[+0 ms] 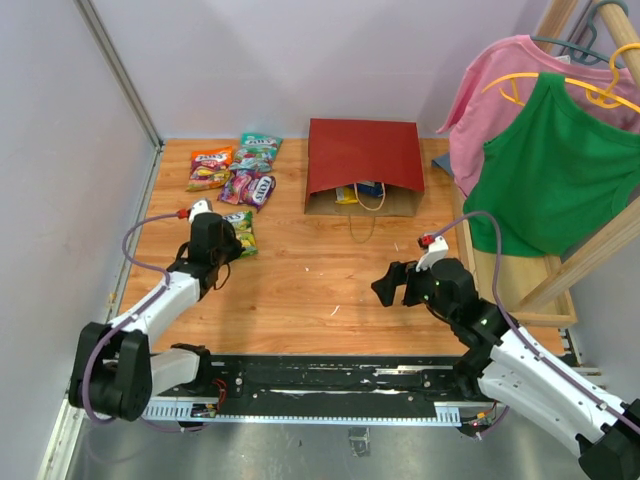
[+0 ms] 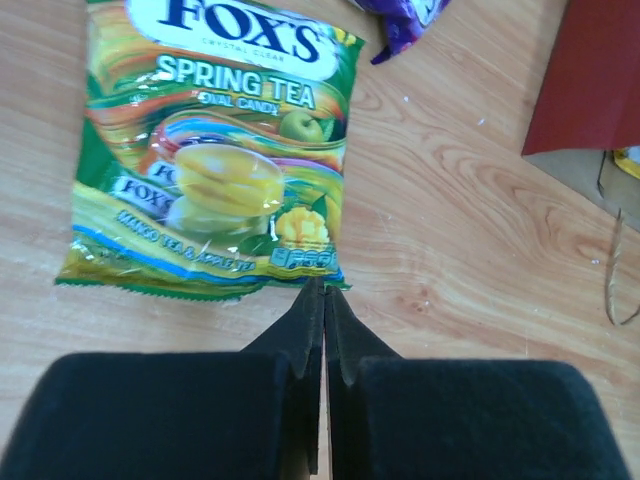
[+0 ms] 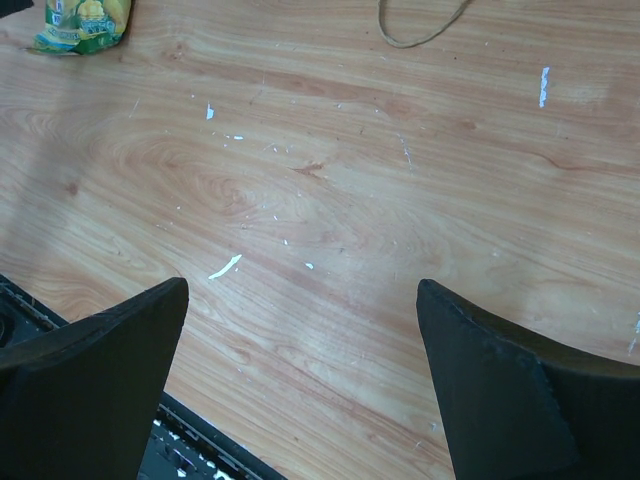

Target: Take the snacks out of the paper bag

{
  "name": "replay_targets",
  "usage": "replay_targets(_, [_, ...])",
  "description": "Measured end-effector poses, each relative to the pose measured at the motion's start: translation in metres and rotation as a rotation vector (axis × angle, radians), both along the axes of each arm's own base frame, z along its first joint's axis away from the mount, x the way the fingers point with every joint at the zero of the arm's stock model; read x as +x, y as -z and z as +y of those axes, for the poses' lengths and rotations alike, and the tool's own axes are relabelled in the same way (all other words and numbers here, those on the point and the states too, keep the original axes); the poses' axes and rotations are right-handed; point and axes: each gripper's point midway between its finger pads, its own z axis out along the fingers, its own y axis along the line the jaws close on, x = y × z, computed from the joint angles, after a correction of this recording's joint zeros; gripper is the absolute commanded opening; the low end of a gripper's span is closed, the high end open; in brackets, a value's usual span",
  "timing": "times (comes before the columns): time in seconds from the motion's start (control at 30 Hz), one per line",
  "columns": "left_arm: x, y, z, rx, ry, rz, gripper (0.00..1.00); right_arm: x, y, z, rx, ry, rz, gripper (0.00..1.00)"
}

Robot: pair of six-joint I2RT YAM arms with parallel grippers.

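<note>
The dark red paper bag (image 1: 364, 155) lies flat at the back centre, its brown mouth facing me, and a yellow wrapper (image 1: 346, 195) and a blue packet (image 1: 370, 188) peek out of it. Orange (image 1: 210, 168), teal (image 1: 258, 150) and purple (image 1: 248, 188) packets lie to the left of the bag. A green Fox's packet (image 2: 215, 160) lies flat on the wood. My left gripper (image 2: 323, 290) is shut, its tips at that packet's near edge with nothing visibly between them. My right gripper (image 3: 300, 300) hangs wide open over bare wood, right of centre (image 1: 397, 290).
Pink (image 1: 500, 90) and green (image 1: 560, 170) shirts hang from a wooden rack (image 1: 590, 250) along the right side. The bag's twisted handle (image 1: 362, 225) lies on the wood in front of its mouth. A wall runs down the left and a black rail (image 1: 330, 380) lines the near edge.
</note>
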Motion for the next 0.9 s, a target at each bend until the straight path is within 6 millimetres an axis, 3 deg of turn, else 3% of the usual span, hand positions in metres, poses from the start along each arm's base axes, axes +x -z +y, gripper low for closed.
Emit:
replay_targets(0.2, [0.013, 0.021, -0.022, -0.056, 0.088, 0.023, 0.01, -0.001, -0.003, -0.001, 0.011, 0.0, -0.013, 0.98])
replay_targets(0.43, [0.026, 0.055, -0.024, -0.058, 0.083, 0.069, 0.0, -0.002, -0.001, -0.002, 0.005, -0.001, -0.007, 0.98])
replay_targets(0.57, [0.033, 0.076, -0.017, -0.104, 0.048, 0.102, 0.0, -0.004, 0.0, -0.002, 0.006, -0.003, -0.008, 0.98])
replay_targets(0.7, [0.046, 0.075, 0.002, -0.196, -0.018, 0.058, 0.01, -0.005, 0.0, -0.004, 0.004, -0.006, -0.011, 0.98])
replay_targets(0.9, [0.043, 0.075, 0.026, -0.278, -0.118, 0.03, 0.01, -0.006, -0.001, -0.005, 0.0, -0.009, -0.018, 0.98])
